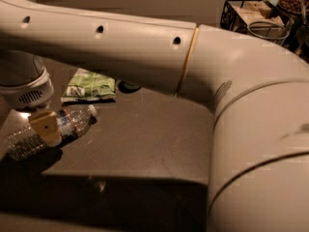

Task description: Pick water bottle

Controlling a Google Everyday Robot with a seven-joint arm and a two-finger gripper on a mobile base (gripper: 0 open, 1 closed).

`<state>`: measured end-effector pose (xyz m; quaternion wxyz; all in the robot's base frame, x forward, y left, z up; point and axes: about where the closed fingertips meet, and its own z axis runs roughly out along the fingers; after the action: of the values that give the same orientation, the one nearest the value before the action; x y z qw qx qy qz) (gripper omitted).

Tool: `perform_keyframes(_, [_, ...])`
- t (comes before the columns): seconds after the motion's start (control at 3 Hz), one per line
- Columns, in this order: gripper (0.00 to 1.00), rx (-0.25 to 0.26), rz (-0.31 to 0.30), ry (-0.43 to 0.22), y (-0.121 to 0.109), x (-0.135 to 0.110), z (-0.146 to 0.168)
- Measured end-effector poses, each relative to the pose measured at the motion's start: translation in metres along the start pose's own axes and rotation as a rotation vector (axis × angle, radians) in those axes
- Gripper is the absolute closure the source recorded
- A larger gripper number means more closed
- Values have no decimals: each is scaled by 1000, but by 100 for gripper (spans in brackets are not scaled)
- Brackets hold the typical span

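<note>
Gripper (46, 128) at the lower left of the frame, hanging below a round, vented wrist housing (26, 88), its pale yellowish end set directly over the middle of the water bottle (67, 125) and hiding that part of it. Clenched, released or grasping: cannot tell from this view. Water bottle lying on its side on the dark table (145, 139) at the lower left, clear ribbed body stretching toward the left edge, white cap (91, 110) pointing right and slightly up, red-white-blue label band (75, 121) just right of the gripper. Dark shadow on the table below and left of the bottle. Just above the bottle, near its cap end but apart from it, a flat green packet (91, 85). Right of the packet, a small dark round object (128, 86), mostly covered by the arm and too hidden to identify. Across the whole upper frame, a thick off-white arm (120, 47) with small holes along it, running from the upper left to a broad elbow filling the right side. Behind it at the upper right, a black wire basket (241, 11) with something pale inside, and a round glass rim (268, 30) just beside it.
</note>
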<state>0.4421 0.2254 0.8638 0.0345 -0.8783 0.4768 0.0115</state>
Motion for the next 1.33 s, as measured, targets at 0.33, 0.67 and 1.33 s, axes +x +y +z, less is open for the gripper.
perform_keyframes(0.33, [65,1,12,3,-1,6,1])
perform_keyframes(0.67, [88,22,34,-29,3,18,-17])
perform_keyframes(1.33, [100,127,4,-128,24,33,-94])
